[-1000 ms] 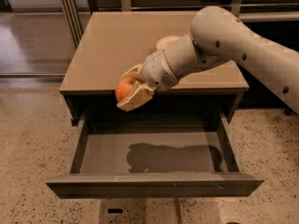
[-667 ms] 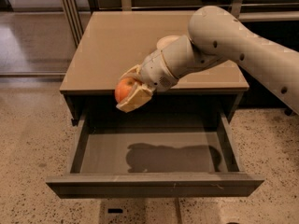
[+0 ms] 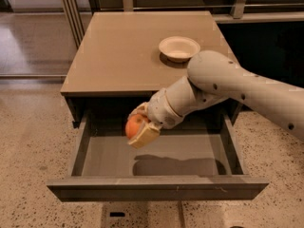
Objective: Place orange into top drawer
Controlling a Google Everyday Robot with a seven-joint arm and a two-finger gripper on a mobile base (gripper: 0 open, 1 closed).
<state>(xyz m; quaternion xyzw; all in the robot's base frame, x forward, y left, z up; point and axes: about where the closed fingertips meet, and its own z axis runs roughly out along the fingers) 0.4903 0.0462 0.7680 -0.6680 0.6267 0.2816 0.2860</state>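
1. The gripper (image 3: 139, 125) holds the orange (image 3: 133, 126) tight.
2. The open top drawer (image 3: 156, 188) lies right under the gripper, and its floor is not touching the orange.
3. I think this is the putting-in step.
4. Next, the gripper should go down a little and let go softly.

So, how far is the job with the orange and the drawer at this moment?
Done: the top drawer stands open and the orange is picked up. In hand: the pincer is shut on the orange and holds it over the drawer's floor, left of the middle, not touching it. Left: to lower it, release the orange inside, and withdraw the arm.
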